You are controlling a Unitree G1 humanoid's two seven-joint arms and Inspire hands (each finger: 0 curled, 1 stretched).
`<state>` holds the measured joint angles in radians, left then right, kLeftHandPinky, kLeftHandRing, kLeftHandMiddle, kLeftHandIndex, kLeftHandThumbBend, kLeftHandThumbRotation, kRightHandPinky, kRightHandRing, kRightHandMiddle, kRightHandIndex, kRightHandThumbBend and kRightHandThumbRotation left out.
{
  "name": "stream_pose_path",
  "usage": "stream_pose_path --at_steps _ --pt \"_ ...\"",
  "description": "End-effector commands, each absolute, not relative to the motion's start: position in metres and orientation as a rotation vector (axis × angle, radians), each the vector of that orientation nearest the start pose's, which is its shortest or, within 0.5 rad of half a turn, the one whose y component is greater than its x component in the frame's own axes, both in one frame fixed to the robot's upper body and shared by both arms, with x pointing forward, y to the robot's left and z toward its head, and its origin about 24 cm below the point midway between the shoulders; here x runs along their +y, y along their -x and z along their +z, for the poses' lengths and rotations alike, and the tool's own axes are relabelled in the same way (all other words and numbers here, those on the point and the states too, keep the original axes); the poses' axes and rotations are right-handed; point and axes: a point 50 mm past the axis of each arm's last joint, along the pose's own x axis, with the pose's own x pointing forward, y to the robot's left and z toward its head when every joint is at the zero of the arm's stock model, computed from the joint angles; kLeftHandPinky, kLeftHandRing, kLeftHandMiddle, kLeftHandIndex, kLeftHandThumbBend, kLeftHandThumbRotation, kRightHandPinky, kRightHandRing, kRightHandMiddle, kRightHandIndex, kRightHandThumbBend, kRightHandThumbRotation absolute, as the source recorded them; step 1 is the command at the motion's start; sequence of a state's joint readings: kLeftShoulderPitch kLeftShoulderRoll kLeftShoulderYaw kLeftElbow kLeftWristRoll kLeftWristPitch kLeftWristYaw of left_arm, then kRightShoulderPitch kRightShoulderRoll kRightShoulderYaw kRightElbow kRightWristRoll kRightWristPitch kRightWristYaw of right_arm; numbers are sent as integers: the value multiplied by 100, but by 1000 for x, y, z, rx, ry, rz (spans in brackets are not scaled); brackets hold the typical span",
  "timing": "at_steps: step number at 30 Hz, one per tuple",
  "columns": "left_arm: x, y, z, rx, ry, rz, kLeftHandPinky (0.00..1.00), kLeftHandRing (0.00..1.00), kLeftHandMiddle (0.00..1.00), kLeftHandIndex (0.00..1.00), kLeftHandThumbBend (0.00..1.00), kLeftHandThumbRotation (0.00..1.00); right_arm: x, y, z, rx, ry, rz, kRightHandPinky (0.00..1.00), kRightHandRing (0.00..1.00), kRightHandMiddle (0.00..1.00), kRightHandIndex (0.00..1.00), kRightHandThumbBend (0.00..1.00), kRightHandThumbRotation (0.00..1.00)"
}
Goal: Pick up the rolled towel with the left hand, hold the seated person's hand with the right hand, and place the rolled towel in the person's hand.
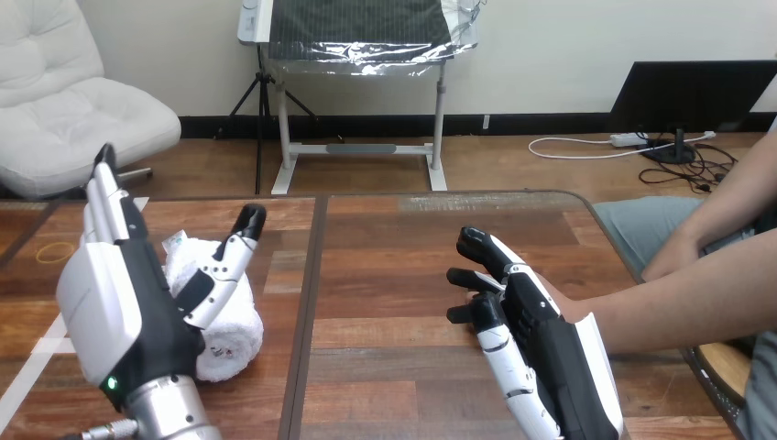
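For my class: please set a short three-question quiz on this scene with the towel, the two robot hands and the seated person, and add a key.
1. True or false: the rolled towel hangs in the air above the table.
2. The left robot hand is: A) open, fingers straight, beside the towel; B) shut on the towel; C) flat on the table.
3. Fill the gap: the person's forearm reaches in to the ___ robot hand.
Key: 1 false, it lies on the table; 2 A; 3 right robot hand.
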<state>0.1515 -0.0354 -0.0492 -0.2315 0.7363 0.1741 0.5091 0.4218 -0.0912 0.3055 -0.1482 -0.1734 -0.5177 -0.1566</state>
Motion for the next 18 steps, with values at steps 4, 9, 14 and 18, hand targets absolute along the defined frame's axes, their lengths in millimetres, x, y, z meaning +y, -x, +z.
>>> stream_pose_path --at_steps 4,9,14,18 --pt "172 -235 87 -120 -672 596 90 96 99 100 89 78 -107 -169 53 -347 65 88 63 80 87 86 56 86" --pt "174 -242 88 -72 -676 581 89 95 98 100 91 80 -107 -169 52 -344 60 91 63 80 87 86 55 86" --pt "176 -249 88 -28 -666 568 86 94 97 100 93 79 -107 -170 52 -342 65 90 63 80 87 86 56 86" --pt "177 -255 88 4 -664 552 85 93 97 100 94 79 -107 -170 52 -340 60 93 63 81 87 86 56 86"
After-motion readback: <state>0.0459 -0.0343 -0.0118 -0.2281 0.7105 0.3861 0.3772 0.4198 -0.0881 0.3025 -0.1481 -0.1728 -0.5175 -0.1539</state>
